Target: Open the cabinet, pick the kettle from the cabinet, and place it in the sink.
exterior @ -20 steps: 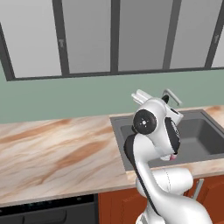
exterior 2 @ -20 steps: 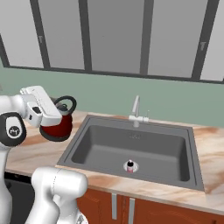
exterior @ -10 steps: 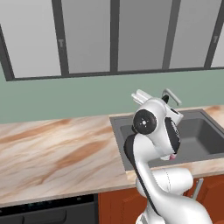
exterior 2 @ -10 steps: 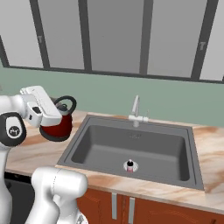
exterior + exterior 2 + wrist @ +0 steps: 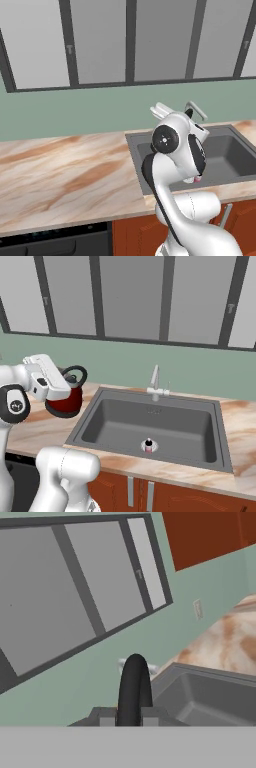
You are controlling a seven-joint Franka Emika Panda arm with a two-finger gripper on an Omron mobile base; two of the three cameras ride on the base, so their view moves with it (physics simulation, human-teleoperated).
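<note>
The small dark red kettle [image 5: 64, 402] hangs in the air over the counter, just left of the sink's [image 5: 150, 426] left rim. My gripper [image 5: 69, 382] is shut on its black arched handle [image 5: 134, 684], which rises between the two fingertips [image 5: 102, 716] in the hand view. The dark grey basin [image 5: 215, 697] lies to the right beyond the handle, with the silver faucet [image 5: 156, 384] at its back edge. In the left base view my arm [image 5: 175, 145] covers the kettle, with the sink [image 5: 232, 155] behind it. A slab of the reddish-brown cabinet [image 5: 205, 532] shows at the upper right.
Grey paned windows [image 5: 130, 296] run along the green wall above the marbled tan countertop [image 5: 65, 175]. A wall outlet [image 5: 198, 608] sits beside the sink. Low reddish cabinets with short handles [image 5: 137, 493] stand under the counter, and a black appliance [image 5: 55, 242] is at the lower left.
</note>
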